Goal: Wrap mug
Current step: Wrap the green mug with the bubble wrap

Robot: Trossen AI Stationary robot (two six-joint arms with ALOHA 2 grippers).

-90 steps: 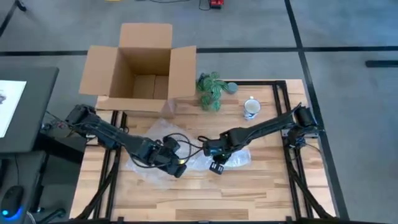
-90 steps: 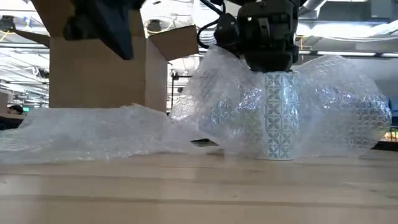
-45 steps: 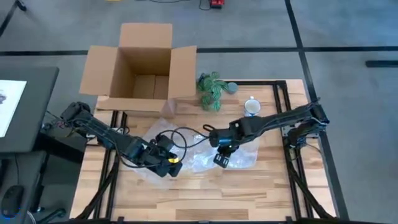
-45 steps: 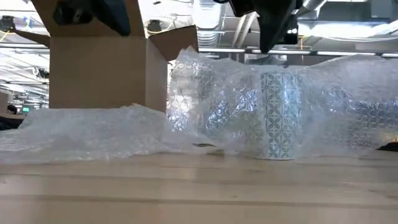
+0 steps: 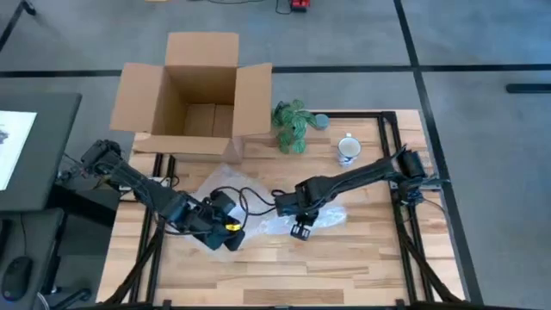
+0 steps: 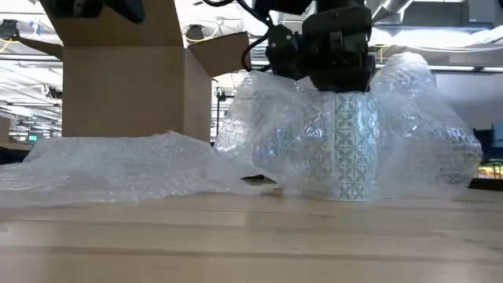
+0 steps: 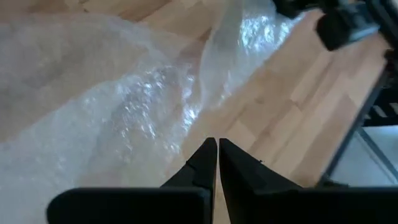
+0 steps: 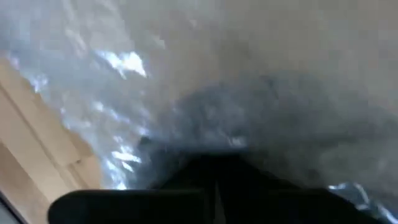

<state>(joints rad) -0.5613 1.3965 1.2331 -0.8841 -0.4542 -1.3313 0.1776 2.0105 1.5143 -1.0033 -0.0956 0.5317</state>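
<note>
Top and table-level views of a mug-wrapping bench. The right gripper (image 6: 339, 79) presses down on the top of a tall cylindrical mug (image 6: 354, 145), white with a teal geometric print, which stands upright on the pale slatted wooden table (image 6: 236, 244) directly under that gripper. A clear, crinkled sheet of bubble wrap (image 6: 118, 169) is draped over and around the mug, bulging on both sides of it and trailing flat across the boards away from the gripper. In the right wrist view the fingers appear pressed together against the glossy film, but whether they pinch it cannot be told.

The left gripper (image 7: 216, 163) hangs above the table beside the flat part of the wrap, its two dark, tapered fingers (image 7: 202, 165) pressed together with nothing between them; the wrinkled film lies just ahead of their tips. From above, this gripper (image 5: 225, 234) sits at the near edge of the sheet, apart from the right gripper (image 5: 300, 226).

Beyond both grippers, at the far edge of the table, stand an open brown cardboard box (image 5: 196, 86) with its flaps spread, a small leafy green plant (image 5: 293, 120), and a second, white mug (image 5: 348, 150).
</note>
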